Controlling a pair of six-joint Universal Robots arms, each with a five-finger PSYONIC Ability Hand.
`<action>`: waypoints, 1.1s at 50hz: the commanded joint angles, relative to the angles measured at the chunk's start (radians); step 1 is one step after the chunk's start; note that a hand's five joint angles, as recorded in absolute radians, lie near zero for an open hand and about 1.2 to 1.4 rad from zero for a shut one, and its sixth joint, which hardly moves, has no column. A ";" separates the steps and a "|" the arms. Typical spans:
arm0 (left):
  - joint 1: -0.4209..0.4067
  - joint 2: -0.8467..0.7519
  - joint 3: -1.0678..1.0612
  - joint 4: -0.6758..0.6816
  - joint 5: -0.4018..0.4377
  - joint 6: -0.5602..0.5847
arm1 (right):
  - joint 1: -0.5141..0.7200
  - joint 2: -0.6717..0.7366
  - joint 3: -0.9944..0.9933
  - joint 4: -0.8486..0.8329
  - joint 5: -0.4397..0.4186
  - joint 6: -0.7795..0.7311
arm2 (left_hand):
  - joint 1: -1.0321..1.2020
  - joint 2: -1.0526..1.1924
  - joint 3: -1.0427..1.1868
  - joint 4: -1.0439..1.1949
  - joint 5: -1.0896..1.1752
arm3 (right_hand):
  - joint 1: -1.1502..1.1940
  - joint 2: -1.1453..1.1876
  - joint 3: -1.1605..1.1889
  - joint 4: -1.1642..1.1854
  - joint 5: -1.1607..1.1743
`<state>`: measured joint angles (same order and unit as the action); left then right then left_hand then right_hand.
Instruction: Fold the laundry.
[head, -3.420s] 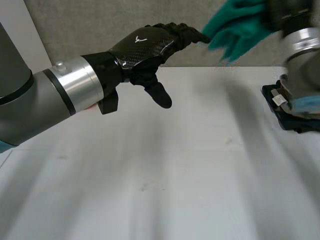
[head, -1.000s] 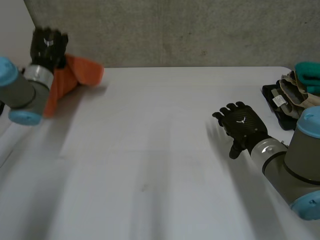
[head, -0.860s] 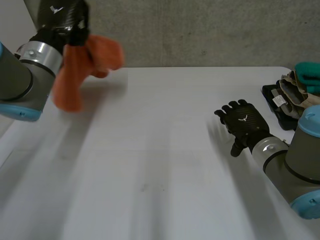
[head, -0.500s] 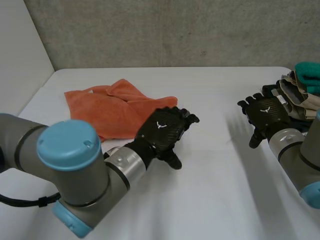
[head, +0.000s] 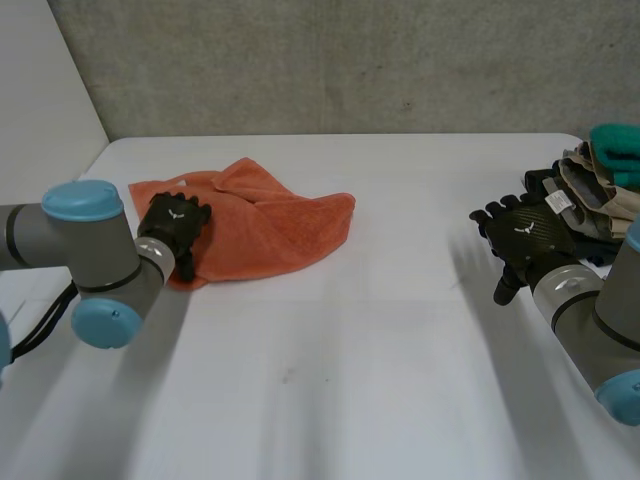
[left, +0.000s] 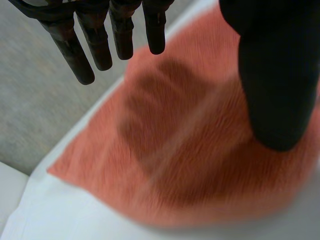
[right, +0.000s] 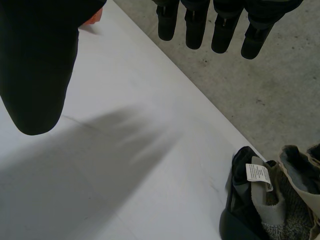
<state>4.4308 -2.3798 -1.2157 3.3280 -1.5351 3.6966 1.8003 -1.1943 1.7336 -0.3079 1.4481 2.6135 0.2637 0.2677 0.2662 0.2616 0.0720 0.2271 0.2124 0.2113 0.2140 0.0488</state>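
At the left of the desk (head: 380, 340), we find the left robot hand (head: 175, 222) over the left edge of the orange towel (head: 265, 225), fingers (left: 122, 35) straight and apart, clamping nothing. The towel lies rumpled, with a flap doubled over along its far edge. We judge that a grasp taken here could gather two layers or drag the cloth into a bunch, spoiling a square fold. Towards the right, the right robot hand (head: 522, 232) hangs spread and empty above bare desk, just beside the stacked clothes (head: 585, 195); a careless sweep could topple them.
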 joint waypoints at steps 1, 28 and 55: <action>0.009 -0.094 0.103 -0.025 0.023 0.066 | 0.001 0.001 0.000 0.000 0.001 -0.004 | 0.204 0.200 0.202 0.207 0.222 | -0.053 -0.038 -0.037 -0.039 -0.049; -0.309 0.376 -0.140 0.077 -0.025 -0.348 | -0.001 -0.004 0.011 0.000 0.003 -0.009 | 0.613 0.609 0.610 0.615 0.630 | -0.053 -0.038 -0.037 -0.039 -0.049; -0.107 -0.005 -0.004 0.068 -0.033 -0.083 | 0.002 0.005 0.012 -0.002 0.005 -0.013 | 0.437 0.433 0.434 0.439 0.454 | -0.053 -0.038 -0.037 -0.039 -0.049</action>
<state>4.3189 -2.2949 -1.3025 3.3933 -1.5684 3.6014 1.8025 -1.1891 1.7457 -0.3090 1.4526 2.6001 0.4532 0.4704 0.4724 0.4592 0.2907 0.2271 0.2124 0.2113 0.2140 0.0489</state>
